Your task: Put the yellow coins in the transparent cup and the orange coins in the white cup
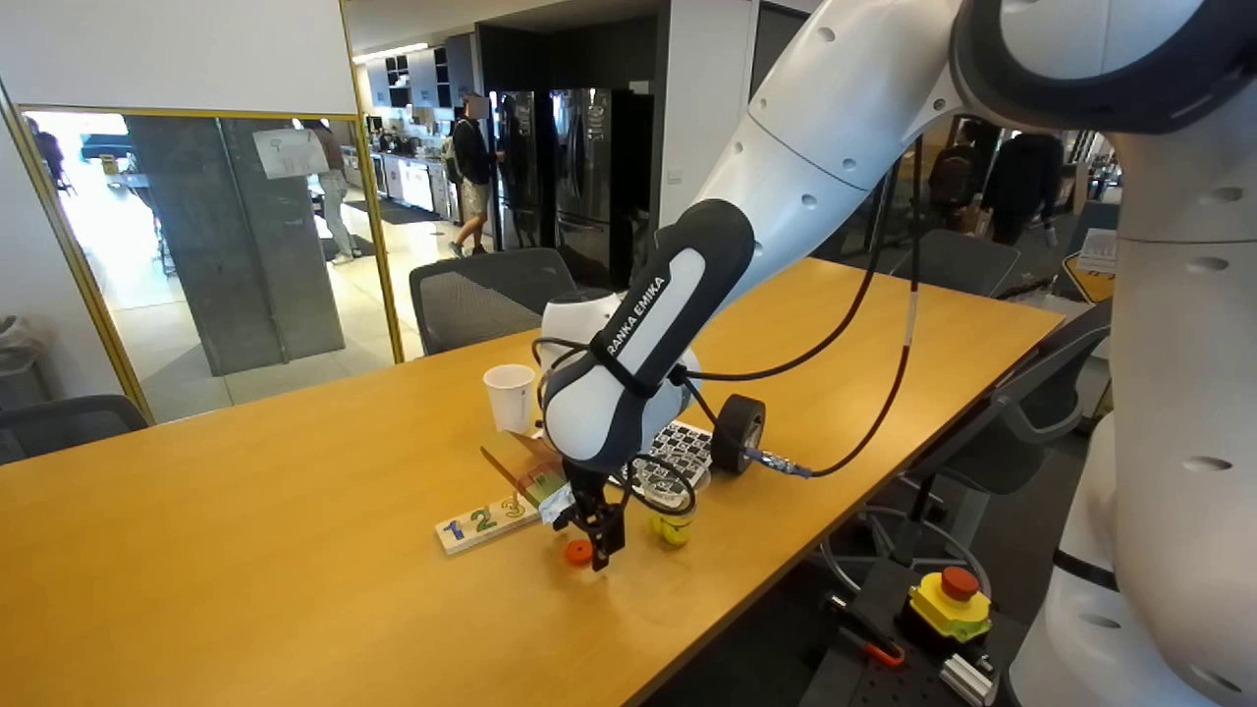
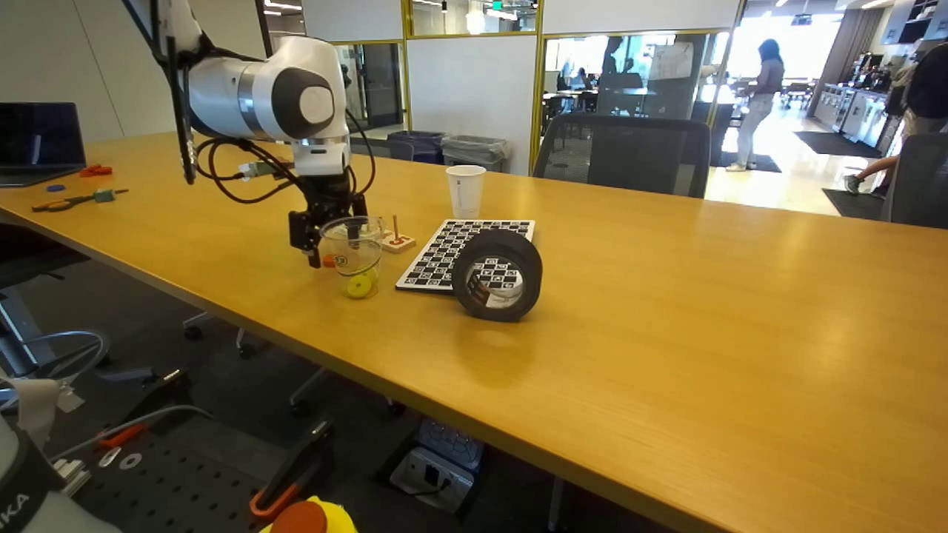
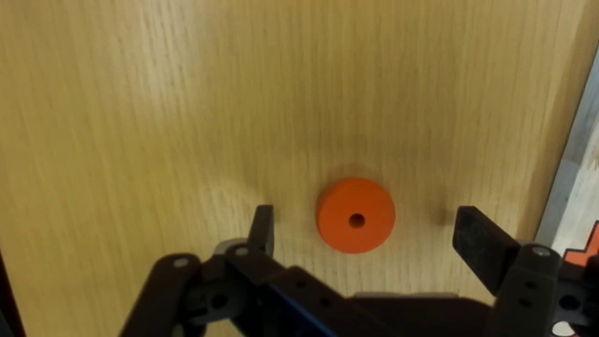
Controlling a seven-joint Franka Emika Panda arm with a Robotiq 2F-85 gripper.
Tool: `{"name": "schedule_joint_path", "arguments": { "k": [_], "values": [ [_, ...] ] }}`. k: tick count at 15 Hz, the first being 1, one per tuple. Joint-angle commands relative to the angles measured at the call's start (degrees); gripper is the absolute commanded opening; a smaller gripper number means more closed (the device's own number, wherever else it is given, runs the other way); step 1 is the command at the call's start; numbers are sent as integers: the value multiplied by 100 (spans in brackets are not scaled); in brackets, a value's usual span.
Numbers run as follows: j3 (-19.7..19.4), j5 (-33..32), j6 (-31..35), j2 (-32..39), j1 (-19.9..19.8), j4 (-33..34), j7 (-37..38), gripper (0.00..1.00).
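Pincer (image 3: 366, 224) low over the bench (image 3: 140, 154), jaws wide apart, holding nothing. Orange coin (image 3: 355, 201) flat between the fingers (image 3: 482, 248), a margin of wood visible on either side. Whether the tips meet the bench, I cannot tell. Clear cup (image 2: 363, 257) upright just beside the pincer, yellow coins (image 2: 361, 287) on its floor; room is tight there. Numbered strip (image 1: 484, 522) near the pincer, on the side away from the clear cup. White cup (image 1: 510, 398) upright, well apart from the pincer, farther out than the strip. Checkered board (image 2: 437, 263) near the pincer; tape roll (image 1: 727, 432) stands on its rim just beside it. Long bench edge runs past the pincer, a band of wood between.
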Motion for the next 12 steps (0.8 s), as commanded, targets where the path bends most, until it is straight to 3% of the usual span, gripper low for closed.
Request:
{"name": "schedule_joint_path", "arguments": {
  "k": [1, 7, 12],
  "values": [
    [-5, 89, 89, -51, -29, -29, -97, 68],
    [-2, 104, 9, -91, -49, 23, -143, 20],
    [-148, -147, -360, -272, -51, 255, -125, 23]
  ]
}}
